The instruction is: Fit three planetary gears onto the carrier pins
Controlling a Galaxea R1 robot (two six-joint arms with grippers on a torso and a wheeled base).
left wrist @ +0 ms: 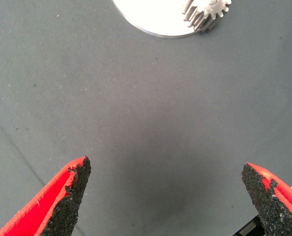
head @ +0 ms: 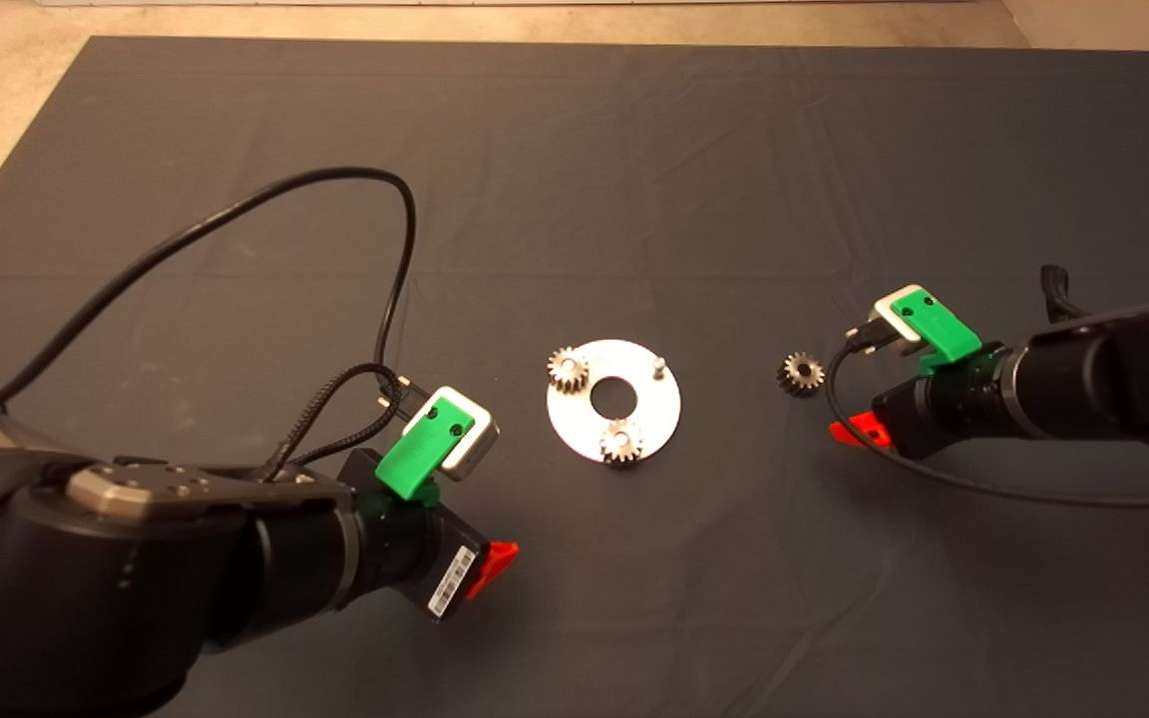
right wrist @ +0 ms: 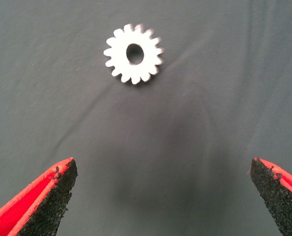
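Beside loose gear (right wrist: 133, 53), right tool (right wrist: 160, 196) hovers wide open (empty); left tool (left wrist: 165, 196) part open near disc, empty.

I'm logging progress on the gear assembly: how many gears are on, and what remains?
Two planetary gears already sit on pins of the silver disc. One carrier pin stands bare. The third gear lies flat on the mat; the open right gripper hovers by it, not yet gripping. The left gripper waits part open near the disc.
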